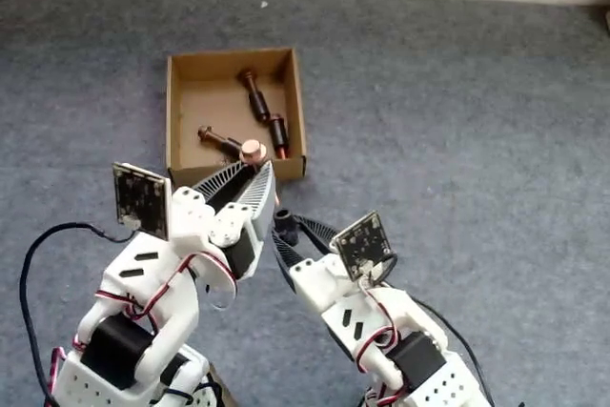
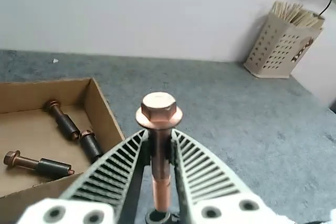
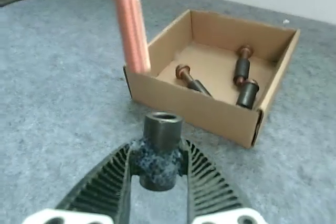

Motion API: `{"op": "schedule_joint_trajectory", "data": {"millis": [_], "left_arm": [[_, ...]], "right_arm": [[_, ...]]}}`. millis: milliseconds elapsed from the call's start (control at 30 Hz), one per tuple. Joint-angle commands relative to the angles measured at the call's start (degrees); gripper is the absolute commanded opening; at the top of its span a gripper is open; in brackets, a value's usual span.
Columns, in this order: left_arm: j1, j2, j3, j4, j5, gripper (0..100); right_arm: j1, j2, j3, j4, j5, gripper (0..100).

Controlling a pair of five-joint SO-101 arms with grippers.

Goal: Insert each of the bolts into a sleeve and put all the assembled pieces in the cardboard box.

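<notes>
**Q:** What is recorded in the high view?

**A:** A box [image 1: 172,111] is seen on the grey counter [image 1: 457,92], with three assembled pieces [image 1: 255,92] lying in it. Just outside its near wall, a copper bolt [image 1: 253,152] is clamped, head up, in the left gripper [image 1: 259,171]. A dark sleeve [image 1: 284,224] is clamped in the right gripper [image 1: 291,234], just beside the bolt and nearer the arms' bases.

**Q:** What is added by the left wrist view?

**A:** The bolt [image 2: 160,145] is shown upright. Its shank is pinched between the ribbed fingers [image 2: 113,174] of the left gripper [image 2: 160,136], and the hexagonal head stands clear above them. The sleeve [image 2: 157,216] is seen as a dark ring just under the shank's end; whether the two touch cannot be told. The box [image 2: 102,106] lies near, with the pieces [image 2: 63,121] on its floor. A perforated holder [image 2: 281,40] stands well apart, by the wall.

**Q:** And by the right wrist view?

**A:** The sleeve [image 3: 161,140] is held upright with its mouth open upward. The fingers [image 3: 207,182] of the right gripper [image 3: 157,156] are closed on its lower part. The bolt [image 3: 131,24] hangs between sleeve and box, and its end is not entered in the mouth. Beyond, the box [image 3: 194,111] is shown with the three pieces [image 3: 191,80] lying flat in it, two close together and one apart.
</notes>
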Motion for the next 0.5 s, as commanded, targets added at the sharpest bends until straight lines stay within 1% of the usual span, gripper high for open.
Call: {"op": "schedule_joint_trajectory", "data": {"millis": [0,100,233,467], "left_arm": [[0.75,-1.1,0.13,-1.67,-0.35,1],[0.75,-1.1,-0.31,-1.76,-0.26,1],[0.75,-1.1,0.13,-2.99,-0.18,1],[1.1,-1.1,0.31,-3.25,-0.18,1]], "right_arm": [[-0.57,-1.36,1.54,-5.41,1.67,0.4],[-0.57,-1.36,1.71,-8.84,5.45,0.4],[-0.57,-1.36,1.71,-11.47,5.71,0.4],[-0.66,-1.36,1.71,-11.65,5.89,0.4]]}}
